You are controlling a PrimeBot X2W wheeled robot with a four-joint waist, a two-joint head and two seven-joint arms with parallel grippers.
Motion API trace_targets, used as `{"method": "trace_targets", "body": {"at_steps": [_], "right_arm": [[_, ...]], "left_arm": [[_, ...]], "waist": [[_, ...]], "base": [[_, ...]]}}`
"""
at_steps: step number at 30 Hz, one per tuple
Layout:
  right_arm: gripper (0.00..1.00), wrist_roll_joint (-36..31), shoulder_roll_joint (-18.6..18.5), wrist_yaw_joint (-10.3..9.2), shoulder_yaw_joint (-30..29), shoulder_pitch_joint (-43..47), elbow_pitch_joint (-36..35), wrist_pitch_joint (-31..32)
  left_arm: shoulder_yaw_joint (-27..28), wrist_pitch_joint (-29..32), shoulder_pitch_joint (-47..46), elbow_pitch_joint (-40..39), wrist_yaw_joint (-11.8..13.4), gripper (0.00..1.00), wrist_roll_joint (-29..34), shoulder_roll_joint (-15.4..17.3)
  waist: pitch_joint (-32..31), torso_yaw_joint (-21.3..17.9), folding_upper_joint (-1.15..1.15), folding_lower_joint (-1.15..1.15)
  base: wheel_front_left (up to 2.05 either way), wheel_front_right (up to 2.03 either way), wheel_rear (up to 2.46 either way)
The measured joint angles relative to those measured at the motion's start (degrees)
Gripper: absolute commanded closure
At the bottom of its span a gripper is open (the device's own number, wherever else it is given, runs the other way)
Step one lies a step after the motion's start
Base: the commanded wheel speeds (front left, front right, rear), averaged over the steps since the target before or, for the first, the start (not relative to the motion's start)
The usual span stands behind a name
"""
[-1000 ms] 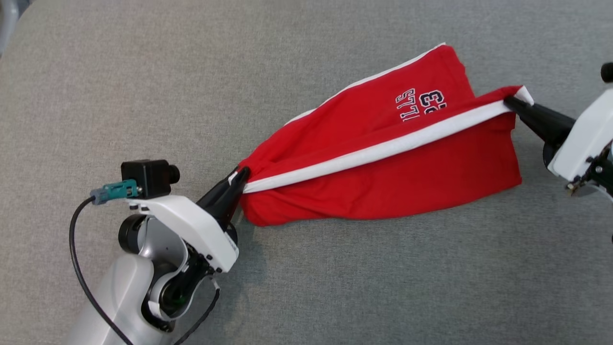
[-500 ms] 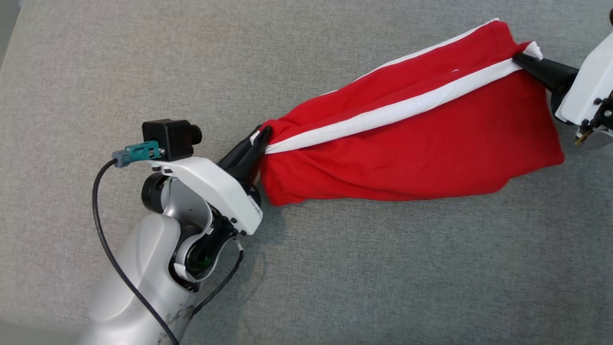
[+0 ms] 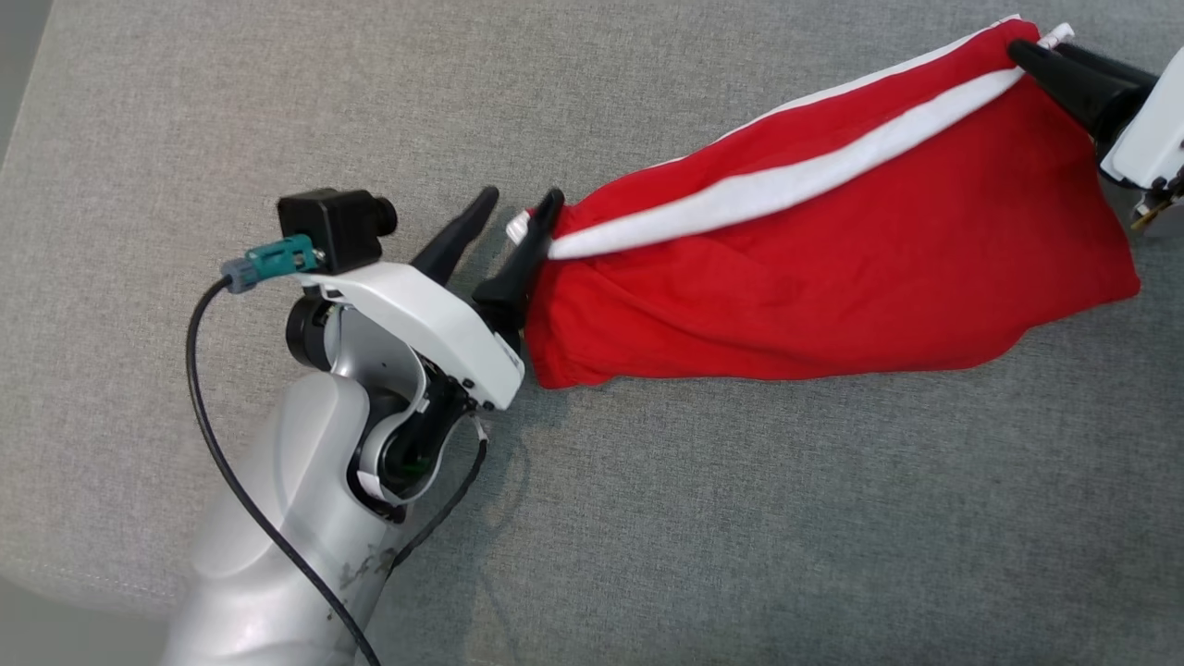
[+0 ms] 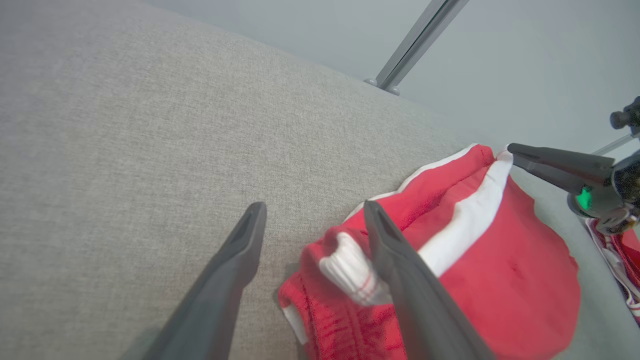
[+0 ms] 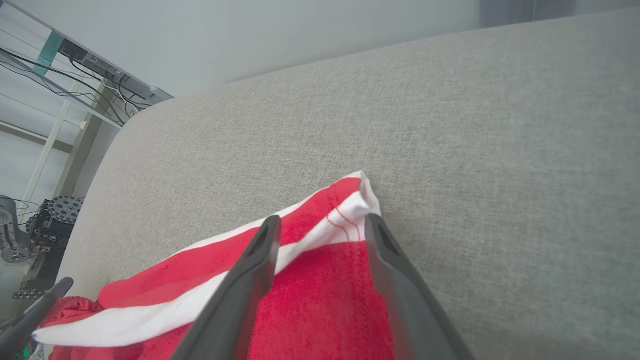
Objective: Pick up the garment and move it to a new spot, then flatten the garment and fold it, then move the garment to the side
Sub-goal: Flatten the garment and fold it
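Red garment (image 3: 832,268), spread eight-to-two o'clock. Left gripper (image 3: 523,196) jaws wide, right gripper (image 3: 1034,48) jaws half-parted. Risk: fingers snag corners on withdrawal, rumpling it.

Left arm (image 3: 277,499) lower left, jaws spread wide; right arm (image 3: 1152,129) upper right, jaws parted.

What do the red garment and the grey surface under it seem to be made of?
Garment: probably a soft cotton knit or fleece with a matte finish. It gathers in rounded folds, and the wrist views show a slightly fuzzy face.
Surface: looks like woven upholstery cloth, matte. A fine mottled grey weave is visible.
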Motion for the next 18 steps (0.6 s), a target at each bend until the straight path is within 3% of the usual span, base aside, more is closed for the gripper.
{"method": "trace_targets", "body": {"at_steps": [10,15,18], "right_arm": [[0.0,-1.49,-0.8,0.0,1.47,-3.2,1.7,-8.87],[0.0,-3.94,-2.18,0.0,5.44,-4.77,3.74,-25.2],[0.0,-5.75,-4.77,0.0,10.6,0.87,0.86,-35.95]], "left_arm": [[2.23,-6.56,-4.92,5.31,1.94,0.0,0.85,-1.47],[2.64,-15.99,-9.17,15.56,2.88,0.0,3.44,-2.09],[4.06,-21.65,-6.81,15.72,3.07,0.0,5.37,0.41]], "waist": [[1.62,0.61,0.0,0.0],[0.45,-0.57,0.0,0.0],[-3.72,-2.21,0.0,0.0]], "base": [[0.0,0.0,0.0],[0.0,0.0,0.0],[0.0,0.0,0.0]]}}
